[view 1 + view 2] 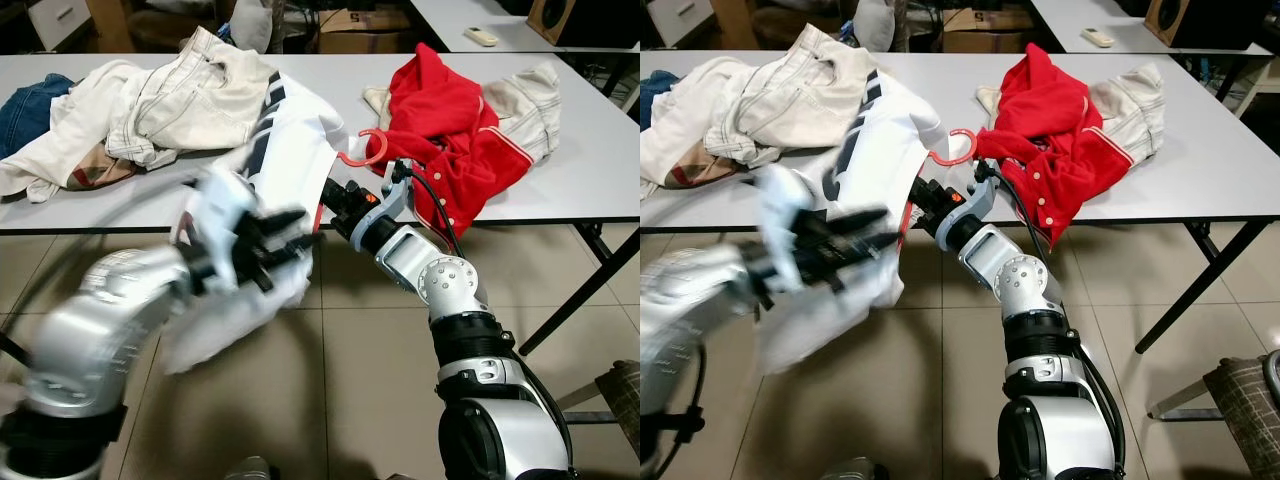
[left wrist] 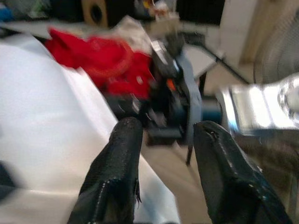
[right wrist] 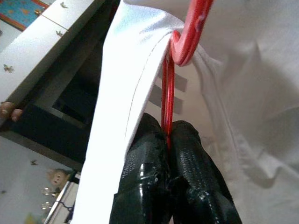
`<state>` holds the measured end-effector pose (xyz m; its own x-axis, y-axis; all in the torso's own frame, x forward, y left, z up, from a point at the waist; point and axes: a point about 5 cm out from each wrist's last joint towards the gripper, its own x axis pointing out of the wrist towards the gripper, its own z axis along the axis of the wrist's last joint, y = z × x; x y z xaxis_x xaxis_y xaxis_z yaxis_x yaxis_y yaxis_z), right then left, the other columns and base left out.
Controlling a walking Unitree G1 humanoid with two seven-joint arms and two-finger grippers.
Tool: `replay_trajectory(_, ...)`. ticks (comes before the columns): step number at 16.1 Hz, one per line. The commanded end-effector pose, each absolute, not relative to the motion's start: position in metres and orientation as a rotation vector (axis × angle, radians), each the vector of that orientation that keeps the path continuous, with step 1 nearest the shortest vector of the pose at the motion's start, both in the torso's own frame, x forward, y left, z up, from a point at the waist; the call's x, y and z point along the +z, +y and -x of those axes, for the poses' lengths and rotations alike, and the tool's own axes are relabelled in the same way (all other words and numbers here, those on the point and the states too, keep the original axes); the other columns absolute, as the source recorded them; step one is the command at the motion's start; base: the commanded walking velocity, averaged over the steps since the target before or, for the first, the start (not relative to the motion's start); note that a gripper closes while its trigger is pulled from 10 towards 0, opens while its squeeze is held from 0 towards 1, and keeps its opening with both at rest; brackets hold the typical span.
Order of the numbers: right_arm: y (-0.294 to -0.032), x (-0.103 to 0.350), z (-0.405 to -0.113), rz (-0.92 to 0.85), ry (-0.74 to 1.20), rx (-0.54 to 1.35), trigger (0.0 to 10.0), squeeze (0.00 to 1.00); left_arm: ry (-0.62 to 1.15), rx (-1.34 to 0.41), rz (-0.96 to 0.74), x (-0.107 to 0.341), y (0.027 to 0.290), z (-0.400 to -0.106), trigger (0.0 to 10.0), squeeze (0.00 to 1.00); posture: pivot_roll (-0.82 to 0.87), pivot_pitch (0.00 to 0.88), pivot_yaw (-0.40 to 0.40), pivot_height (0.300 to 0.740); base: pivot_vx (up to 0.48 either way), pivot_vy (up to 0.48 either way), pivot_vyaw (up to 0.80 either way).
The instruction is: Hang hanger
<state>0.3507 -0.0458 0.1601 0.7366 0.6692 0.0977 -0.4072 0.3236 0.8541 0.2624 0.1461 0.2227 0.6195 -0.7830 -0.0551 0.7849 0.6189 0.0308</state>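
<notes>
Pinching the hanger (image 3: 167, 88) tight, right gripper (image 3: 168, 135) is holding the shirt (image 1: 290, 150) off the table (image 1: 560, 180); left gripper (image 2: 161, 140), fingers apart, should steady the hem.

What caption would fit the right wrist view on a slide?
Right gripper shut on the red hanger inside the white shirt.

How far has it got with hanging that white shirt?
The red hanger already sits inside the white shirt. The right gripper pinches the hanger, jaws shut; the left gripper, jaws open, is by the shirt's hem. Hanging it up remains.
</notes>
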Motion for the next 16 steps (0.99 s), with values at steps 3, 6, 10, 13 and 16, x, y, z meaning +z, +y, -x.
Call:
replay_trajectory(3, -0.045, 0.165, -0.338, -1.014, 0.242, 0.827, 10.0, 0.0, -0.1, -0.65, 0.098, 0.243, 0.196, -0.271, 10.0, 1.0, 0.07, 0.0, 0.016, 0.74, 0.0, 0.0, 0.4)
replay_trajectory(6, -0.049, 0.169, -0.33, -1.012, 0.206, 0.887, 10.0, 0.0, -0.092, -0.352, 0.085, 0.236, 0.236, -0.278, 10.0, 1.0, 0.07, 0.0, 0.022, 0.74, 0.0, 0.0, 0.8)
replay_trajectory(10, -0.05, 0.166, -0.315, -0.893, 0.229, 0.964, 10.0, 0.0, 0.097, -0.247, -0.08, 0.183, 0.231, -0.269, 10.0, 1.0, 0.06, 0.0, 0.016, 0.74, 0.0, 0.0, 0.78)
replay_trajectory(13, -0.058, 0.162, -0.312, -0.828, 0.231, 0.941, 10.0, 0.0, 0.107, -0.247, -0.041, 0.165, 0.215, -0.263, 10.0, 1.0, 0.06, 0.0, -0.002, 0.74, 0.0, 0.0, 0.78)
replay_trajectory(16, -0.065, 0.144, -0.313, -0.627, 0.281, 0.808, 10.0, 0.0, 0.122, -0.232, -0.049, 0.151, 0.209, -0.255, 10.0, 1.0, 0.05, 0.0, -0.009, 0.74, 0.0, 0.0, 0.79)
